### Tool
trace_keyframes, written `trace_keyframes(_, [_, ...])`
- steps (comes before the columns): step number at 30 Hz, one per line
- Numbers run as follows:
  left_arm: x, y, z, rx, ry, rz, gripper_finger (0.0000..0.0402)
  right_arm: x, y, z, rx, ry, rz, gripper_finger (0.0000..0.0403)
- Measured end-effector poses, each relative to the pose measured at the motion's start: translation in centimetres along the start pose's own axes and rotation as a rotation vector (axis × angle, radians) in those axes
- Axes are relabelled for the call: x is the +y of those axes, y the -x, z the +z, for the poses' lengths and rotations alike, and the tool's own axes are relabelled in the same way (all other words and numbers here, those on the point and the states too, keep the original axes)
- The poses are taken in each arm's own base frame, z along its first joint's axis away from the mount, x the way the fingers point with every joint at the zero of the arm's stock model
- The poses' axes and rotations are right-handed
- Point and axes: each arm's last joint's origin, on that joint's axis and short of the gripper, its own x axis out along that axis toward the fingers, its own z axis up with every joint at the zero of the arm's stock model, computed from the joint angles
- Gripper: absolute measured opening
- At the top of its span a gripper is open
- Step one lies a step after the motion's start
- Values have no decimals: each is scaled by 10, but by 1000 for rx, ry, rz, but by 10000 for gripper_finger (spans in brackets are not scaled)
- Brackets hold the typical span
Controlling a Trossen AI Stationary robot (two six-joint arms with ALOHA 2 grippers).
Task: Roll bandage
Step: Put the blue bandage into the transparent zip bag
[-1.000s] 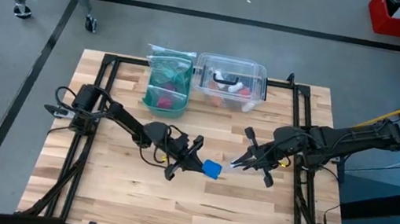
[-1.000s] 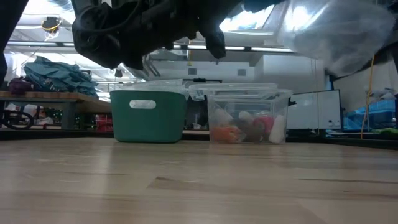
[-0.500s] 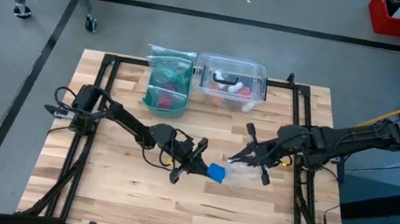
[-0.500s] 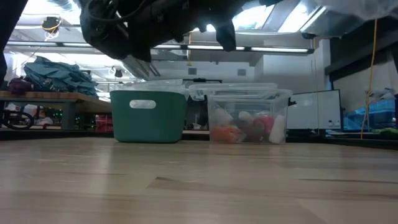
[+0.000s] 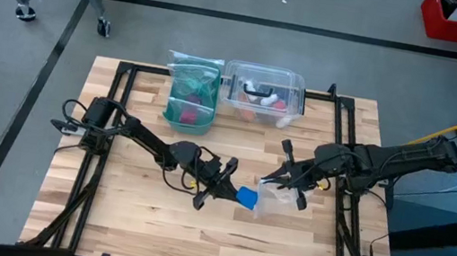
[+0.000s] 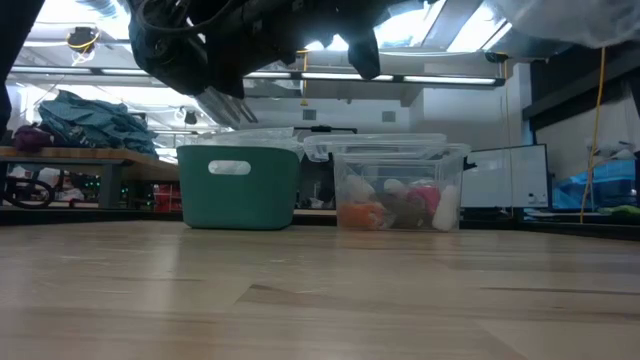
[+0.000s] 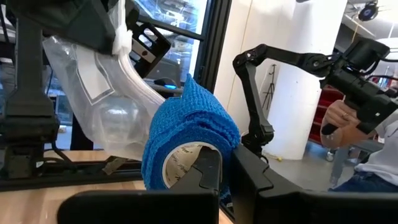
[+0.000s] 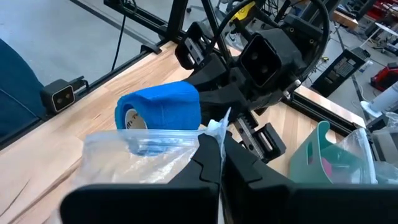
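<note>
The bandage (image 5: pixel 245 196) is a bright blue roll with a white card core (image 7: pixel 180 163). My left gripper (image 5: pixel 225 182) holds it above the middle of the table. My right gripper (image 5: pixel 279 181) is shut on a clear plastic zip bag (image 5: pixel 279 199), just right of the roll. In the right wrist view the roll (image 8: pixel 163 111) sits at the bag's (image 8: pixel 137 158) open end, and its lower part shows blue through the plastic. In the low view only the dark arms (image 6: pixel 250 40) and a bit of the bag (image 6: pixel 560 15) show at the top. My left gripper holds the roll by the wall at one open end (image 7: pixel 225 163). One finger (image 7: pixel 208 174) stands in front of the core's opening and the other (image 7: pixel 252 183) outside the blue wall. The fingers come level from the table's left. The roll is lifted clear, its axis about level. My right gripper pinches the zip bag's top edge by the white zip strip (image 8: pixel 214 129) between its two fingers. They come slanting down from the table's right. The bag hangs slack below and toward the roll, clear of the table.
A green bin (image 5: pixel 191 95) holding a bag and a clear plastic box (image 5: pixel 263 92) with small items stand at the table's far edge. A black frame (image 5: pixel 338 126) runs round the table. Bare wood lies near the front edge (image 5: pixel 193 241).
My left gripper has carried the roll a little toward the table's right. My right gripper has shifted slightly toward the table's far edge. The bag has swung from a thin bunched shape to hanging spread out beside the roll.
</note>
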Motion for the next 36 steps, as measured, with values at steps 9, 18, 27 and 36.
trace_keyframes(9, [-2,0,-1,26,82,-78,1,0,0,-1,8,0,3,1])
trace_keyframes(18, [-4,0,-3,62,141,-123,1,0,0,-1,8,0,3,1])
trace_keyframes(27, [3,3,0,49,135,-108,1,3,3,0,-20,-5,102,1])
trace_keyframes(36, [8,4,2,40,131,-97,1,5,24,-1,-7,-29,102,1])
